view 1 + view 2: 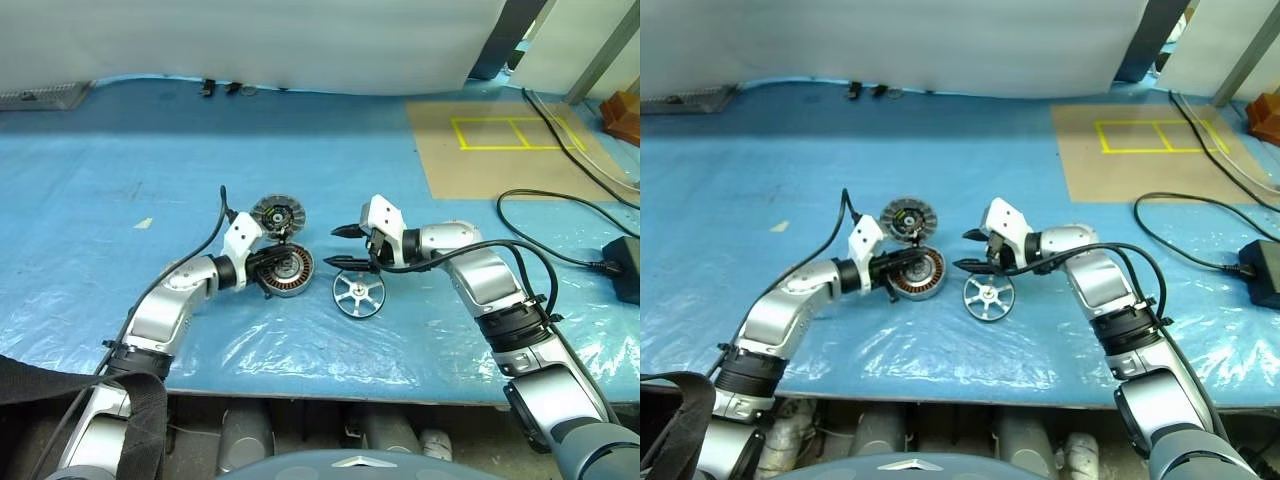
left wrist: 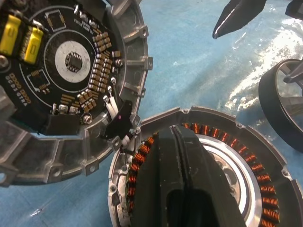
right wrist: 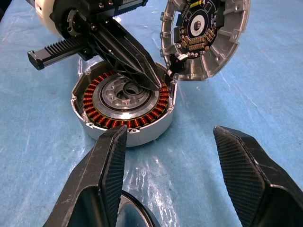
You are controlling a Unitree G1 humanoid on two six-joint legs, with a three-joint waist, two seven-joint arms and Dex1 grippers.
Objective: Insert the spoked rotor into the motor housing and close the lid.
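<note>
The motor housing is pinned on the blue worktop by the clenched left claw, seemingly to steady it. Beside it the spoked rotor lies flat, straddled by the released right claw, ready for gripping. The lid is leaned against the housing's far rim.

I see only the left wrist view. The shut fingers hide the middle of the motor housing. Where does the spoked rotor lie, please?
Observer: The spoked rotor lies flat on the blue sheet, beside the motor housing, on the robot's right.
Operator: Is the right gripper holding it?
Observer: No. The right gripper is open just above the rotor; I cannot tell whether it touches it.
Operator: And where do my fingertips point?
Observer: The left gripper is shut, with its tips at the inner edge of the copper coils, next to the open lid.
</note>
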